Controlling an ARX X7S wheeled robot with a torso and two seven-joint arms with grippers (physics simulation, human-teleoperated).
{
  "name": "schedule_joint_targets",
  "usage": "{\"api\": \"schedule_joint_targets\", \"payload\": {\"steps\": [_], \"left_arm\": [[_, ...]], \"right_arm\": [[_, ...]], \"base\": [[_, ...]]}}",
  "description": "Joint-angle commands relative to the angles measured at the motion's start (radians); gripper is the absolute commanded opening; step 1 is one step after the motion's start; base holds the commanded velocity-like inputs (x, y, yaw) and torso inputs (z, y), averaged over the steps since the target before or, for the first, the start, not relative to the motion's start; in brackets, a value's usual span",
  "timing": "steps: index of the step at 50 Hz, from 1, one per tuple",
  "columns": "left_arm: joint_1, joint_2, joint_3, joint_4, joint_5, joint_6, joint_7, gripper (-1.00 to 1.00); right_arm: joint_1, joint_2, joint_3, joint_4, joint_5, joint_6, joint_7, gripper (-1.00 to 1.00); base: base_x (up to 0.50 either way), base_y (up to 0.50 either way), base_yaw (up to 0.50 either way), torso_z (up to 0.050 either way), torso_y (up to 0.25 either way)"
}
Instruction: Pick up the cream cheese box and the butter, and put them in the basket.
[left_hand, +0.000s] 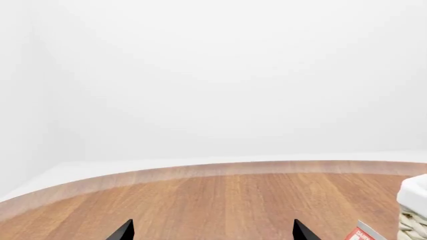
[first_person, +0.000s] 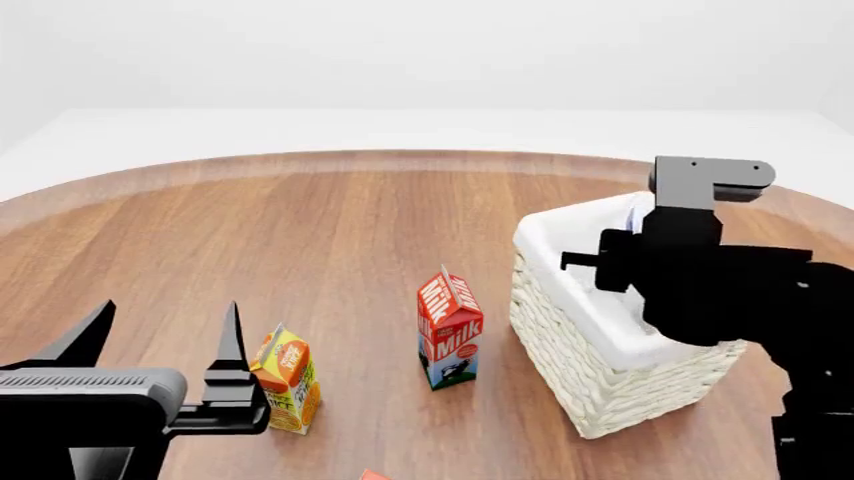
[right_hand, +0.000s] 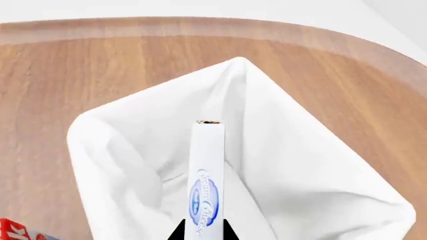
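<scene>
My right gripper (right_hand: 203, 233) is shut on the cream cheese box (right_hand: 207, 170), a thin white box with a blue oval label, held edge-on. It hangs over the open mouth of the basket (right_hand: 133, 145), above its white cloth liner. In the head view my right arm (first_person: 701, 275) reaches over the white wicker basket (first_person: 587, 360) and that gripper shows above it. My left gripper (first_person: 163, 335) is open and empty, low at the left near the front; its fingertips (left_hand: 125, 229) show over bare wood. A small red corner (first_person: 371, 474) at the bottom edge may be the butter; I cannot tell.
A red-and-white milk carton (first_person: 450, 330) stands just left of the basket; it also shows in the right wrist view (right_hand: 13, 230). An orange juice carton (first_person: 286, 380) stands beside my left gripper. The round wooden table's far edge (first_person: 400, 160) curves behind, with white walls beyond.
</scene>
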Motion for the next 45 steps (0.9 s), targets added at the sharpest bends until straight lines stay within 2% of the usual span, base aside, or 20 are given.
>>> {"api": "schedule_joint_targets", "payload": {"steps": [1, 17, 45], "left_arm": [[-0.001, -0.004, 0.002, -0.003, -0.001, 0.005, -0.002, 1.0], [-0.006, -0.009, 0.007, 0.0, -0.007, 0.003, -0.01, 1.0], [-0.008, -0.017, 0.013, -0.002, -0.011, 0.012, -0.017, 1.0]], "right_arm": [[0.009, -0.002, 0.019, 0.04, 0.001, -0.004, 0.008, -1.0], [0.024, -0.01, -0.011, 0.088, -0.025, -0.013, -0.035, -1.0], [0.02, -0.005, -0.004, 0.099, -0.011, -0.024, -0.021, -1.0]], "base": [[0.0, 0.0, 0.0, 0.0, 0.0], [0.0, 0.0, 0.0, 0.0, 0.0], [0.0, 0.0, 0.0, 0.0, 0.001]]}}
